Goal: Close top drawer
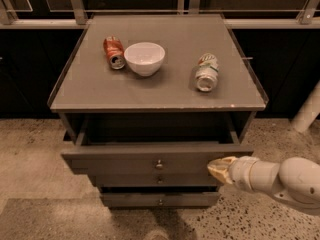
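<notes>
The top drawer is the widest grey-brown front panel, with a small round metal knob at its centre. It stands partly out of the cabinet, and a dark gap shows between it and the tabletop. My gripper comes in from the lower right on a white arm. Its yellowish tip is against the right end of the drawer's front panel.
On the cabinet top lie a red can on its side, a white bowl and a green-and-white can on its side. Two narrower drawer fronts sit below. Speckled floor surrounds the cabinet, with a dark railing behind.
</notes>
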Robot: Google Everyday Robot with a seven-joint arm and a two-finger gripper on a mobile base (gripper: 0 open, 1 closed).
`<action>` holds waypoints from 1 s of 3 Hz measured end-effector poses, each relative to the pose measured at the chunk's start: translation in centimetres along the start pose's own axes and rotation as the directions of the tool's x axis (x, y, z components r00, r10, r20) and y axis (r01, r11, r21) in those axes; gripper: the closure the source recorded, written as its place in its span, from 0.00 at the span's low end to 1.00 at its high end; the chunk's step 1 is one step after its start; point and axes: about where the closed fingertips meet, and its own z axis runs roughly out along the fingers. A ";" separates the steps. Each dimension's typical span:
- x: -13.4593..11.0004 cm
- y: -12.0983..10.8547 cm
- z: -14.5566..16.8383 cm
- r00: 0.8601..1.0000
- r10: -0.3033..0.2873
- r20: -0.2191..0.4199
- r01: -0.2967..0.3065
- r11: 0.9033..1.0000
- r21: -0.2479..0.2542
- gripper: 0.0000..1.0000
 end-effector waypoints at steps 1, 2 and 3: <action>-1.8 -1.7 1.9 0.999 -0.026 0.030 0.026 1.000 0.002 1.00; -1.8 -1.6 1.8 0.999 -0.026 0.030 0.026 1.000 0.002 1.00; -3.6 -3.3 4.0 0.998 -0.039 0.049 0.039 0.999 0.004 1.00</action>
